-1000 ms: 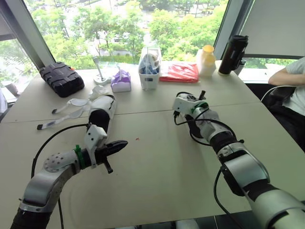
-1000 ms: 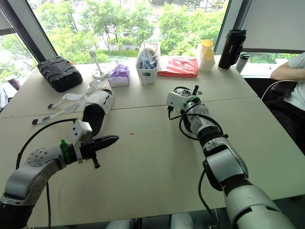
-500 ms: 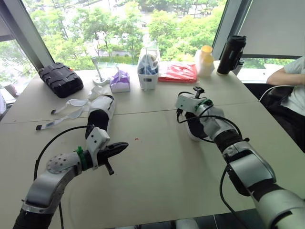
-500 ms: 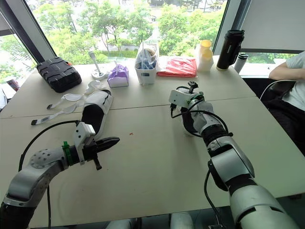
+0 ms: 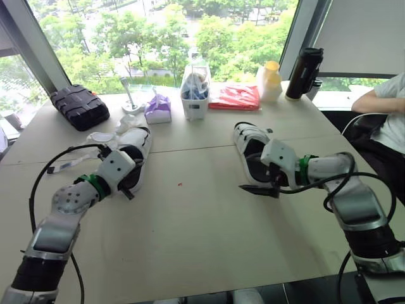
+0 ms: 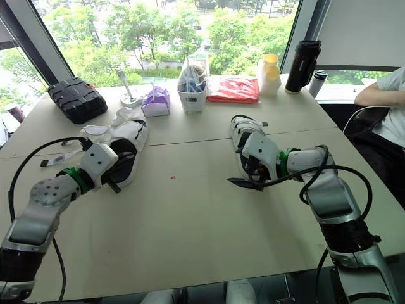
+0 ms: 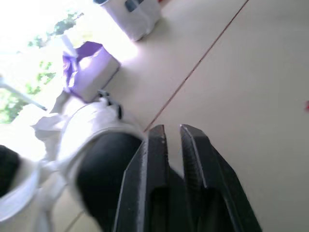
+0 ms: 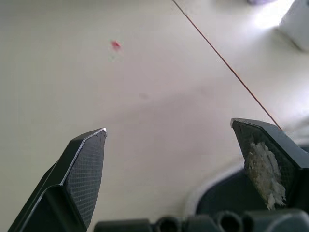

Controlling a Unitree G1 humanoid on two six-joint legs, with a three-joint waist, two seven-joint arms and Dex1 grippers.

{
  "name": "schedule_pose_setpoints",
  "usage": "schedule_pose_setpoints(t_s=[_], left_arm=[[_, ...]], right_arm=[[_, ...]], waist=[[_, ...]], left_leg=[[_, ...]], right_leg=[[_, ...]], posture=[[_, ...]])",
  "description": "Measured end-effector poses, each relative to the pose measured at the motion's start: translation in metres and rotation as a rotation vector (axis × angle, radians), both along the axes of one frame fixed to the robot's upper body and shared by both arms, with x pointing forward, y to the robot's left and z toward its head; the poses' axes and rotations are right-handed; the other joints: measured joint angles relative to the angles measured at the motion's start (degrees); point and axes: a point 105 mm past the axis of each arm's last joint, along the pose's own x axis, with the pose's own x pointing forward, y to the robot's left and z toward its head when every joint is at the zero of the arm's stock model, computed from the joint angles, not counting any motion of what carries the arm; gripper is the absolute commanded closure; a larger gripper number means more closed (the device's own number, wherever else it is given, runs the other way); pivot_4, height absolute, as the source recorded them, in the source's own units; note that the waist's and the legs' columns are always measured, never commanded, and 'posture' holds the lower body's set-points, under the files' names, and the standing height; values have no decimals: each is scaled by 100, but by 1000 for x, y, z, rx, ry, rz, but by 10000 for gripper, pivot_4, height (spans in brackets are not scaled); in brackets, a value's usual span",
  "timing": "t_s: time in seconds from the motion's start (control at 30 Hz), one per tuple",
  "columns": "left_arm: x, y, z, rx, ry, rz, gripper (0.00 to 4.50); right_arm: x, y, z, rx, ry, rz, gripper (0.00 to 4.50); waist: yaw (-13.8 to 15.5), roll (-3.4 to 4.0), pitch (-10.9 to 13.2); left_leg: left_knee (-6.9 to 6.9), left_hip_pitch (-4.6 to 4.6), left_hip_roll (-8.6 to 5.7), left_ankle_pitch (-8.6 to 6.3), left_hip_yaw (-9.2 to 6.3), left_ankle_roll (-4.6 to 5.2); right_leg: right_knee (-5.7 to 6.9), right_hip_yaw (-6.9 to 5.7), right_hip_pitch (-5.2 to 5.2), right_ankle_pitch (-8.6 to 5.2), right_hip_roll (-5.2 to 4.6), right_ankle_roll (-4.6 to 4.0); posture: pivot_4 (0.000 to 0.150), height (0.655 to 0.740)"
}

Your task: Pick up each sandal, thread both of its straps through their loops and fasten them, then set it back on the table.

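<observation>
The left sandal [image 5: 135,151] is white with a black insole and lies on the table, its loose white straps [image 5: 95,136] trailing toward the left edge. My left gripper [image 5: 128,191] sits at its near end, fingers [image 7: 157,145] a narrow gap apart with nothing between them. The right sandal [image 5: 249,147] lies flat at centre right. My right gripper [image 5: 253,189] hovers low over the table by that sandal's near left side. It stands wide open and empty, with the sandal's dark insole [image 8: 227,195] beside one fingertip.
Along the window edge stand a black case [image 5: 80,104], a purple tissue pack [image 5: 158,107], a white caddy [image 5: 195,92], a red bag [image 5: 239,96], a yellow-capped bottle [image 5: 271,79] and a black flask [image 5: 299,73]. A person's arm [image 5: 383,101] rests at the far right.
My right gripper opened wide and swung from over the right sandal to its near left side. My left gripper moved back-left to the left sandal and its fingers parted slightly.
</observation>
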Motion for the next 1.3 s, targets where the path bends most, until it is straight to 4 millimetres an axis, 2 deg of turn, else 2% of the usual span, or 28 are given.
schedule_pose_setpoints(t_s=[0.17,0.3,0.37,0.47,0.63,0.8,0.9,1.03,1.13,1.3], left_arm=[[19,16,0,170,-70,90,313],[40,24,3,277,-116,164,313],[53,25,3,322,-133,192,313],[73,15,-3,367,-134,185,313],[94,9,-13,418,-129,188,313],[104,7,-14,459,-145,185,313],[110,5,-16,465,-144,194,8500],[111,5,-27,480,-126,196,28342],[115,5,-17,479,-161,210,44306],[115,3,-16,481,-192,198,44772]], right_arm=[[0,4,2,25,21,-8,0],[-1,13,6,69,34,2,0],[-7,24,8,126,74,49,0],[-25,46,14,232,154,164,0],[-27,52,13,251,199,159,0],[-27,56,10,257,211,153,0],[-26,56,9,255,210,141,0],[-25,58,6,242,209,131,0],[-24,56,6,239,199,118,0],[-23,55,5,238,206,103,0]], waist=[[136,0,0],[178,-1,0],[180,-2,0],[175,-3,0],[142,-11,0],[148,-13,-1],[153,-14,-2],[138,-15,-2],[151,-16,-2],[151,-17,-4]], left_leg=[[2,-7,-2,2,1,-3],[9,-16,-6,5,-3,-9],[14,-20,-10,5,-5,-10],[25,-35,-14,16,-8,-28],[86,-109,-30,11,-4,-20],[89,-106,-36,14,-1,-25],[90,-105,-38,14,-1,-24],[92,-105,-40,14,-1,-24],[93,-103,-39,15,-1,-26],[95,-96,-40,15,-1,-26]], right_leg=[[2,-3,-7,1,-2,0],[1,-11,-8,1,-5,0],[1,-11,-8,1,-6,1],[2,-15,-13,2,-6,2],[49,-15,-84,4,-16,7],[62,-15,-86,4,-18,7],[66,-15,-85,5,-17,8],[68,-15,-86,5,-17,8],[70,-15,-83,5,-17,9],[71,-15,-76,7,-17,11]], posture=[[1500,7400],[1500,7400],[1500,7400],[1500,7400],[1500,7400],[1500,7400],[1500,7400],[1500,7400],[1500,7400],[1500,7400]])
